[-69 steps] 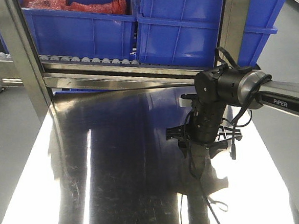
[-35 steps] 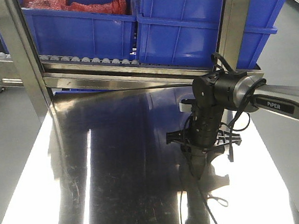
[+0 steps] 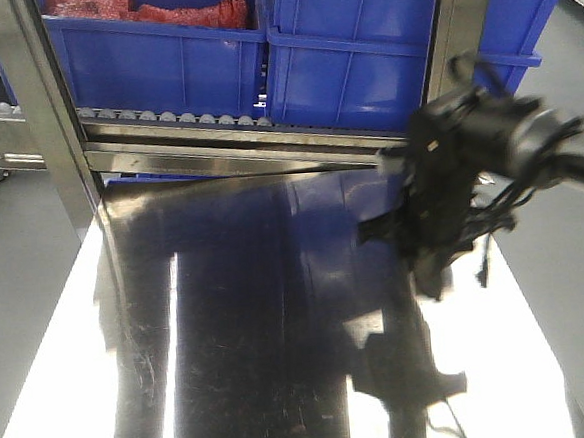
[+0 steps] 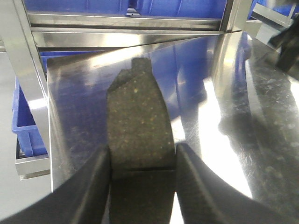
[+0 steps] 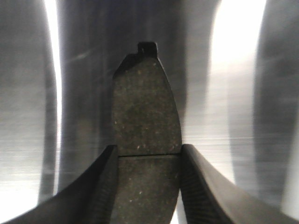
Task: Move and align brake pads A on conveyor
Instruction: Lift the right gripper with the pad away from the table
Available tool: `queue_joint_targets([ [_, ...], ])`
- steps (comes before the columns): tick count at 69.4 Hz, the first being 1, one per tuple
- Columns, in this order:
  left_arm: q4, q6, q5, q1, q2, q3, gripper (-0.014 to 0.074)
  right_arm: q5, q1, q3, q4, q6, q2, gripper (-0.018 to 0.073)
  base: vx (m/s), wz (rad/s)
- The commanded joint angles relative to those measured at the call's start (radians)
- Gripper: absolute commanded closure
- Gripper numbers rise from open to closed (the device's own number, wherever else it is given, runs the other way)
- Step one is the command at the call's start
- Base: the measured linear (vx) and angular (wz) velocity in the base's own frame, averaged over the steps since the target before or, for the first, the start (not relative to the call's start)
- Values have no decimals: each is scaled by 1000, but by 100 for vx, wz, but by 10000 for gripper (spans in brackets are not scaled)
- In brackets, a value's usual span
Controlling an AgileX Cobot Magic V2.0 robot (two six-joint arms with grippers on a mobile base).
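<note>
The left gripper (image 4: 142,153) is clamping a brake pad (image 4: 138,116) around its middle, a finger pressing on each long side. The pad's speckled dark face is pointing up, and its notched tip is reaching toward the far left corner of the steel table (image 4: 261,140). The right gripper (image 5: 148,151) is gripping a second brake pad (image 5: 145,107) in the same way. That pad's thin centre groove is lying between the fingertips (image 5: 110,156), and it is hanging over the bare shiny table top.

In the front view the right arm (image 3: 487,140) is showing only as a dark blur, hanging above the table near its right edge, toward the far right corner. Along the far edge a steel rail (image 3: 227,148) and an upright post (image 3: 39,116) are closing off the table. Behind them, blue bins (image 3: 361,64) are sitting on a roller rack (image 3: 175,117). The left bin is holding red bagged items (image 3: 157,8).
</note>
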Motion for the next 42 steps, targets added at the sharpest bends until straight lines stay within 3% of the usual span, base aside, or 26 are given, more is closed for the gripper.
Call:
queue_joint_targets([
  [1, 11, -7, -93, -5, 5, -30, 603, 9, -74, -22, -25, -114, -146, 566, 0, 0],
  [16, 11, -7, -93, -5, 5, -30, 603, 9, -228, -22, 119, -340, -348, 564, 0, 0],
  [25, 11, -7, -92, -5, 5, -30, 603, -58, -267, 38, 126, -371, -484, 564, 0, 0],
  [42, 11, -7, -92, -5, 5, -30, 603, -255, -264, 323, 136, -377, -792, 564, 0, 0],
])
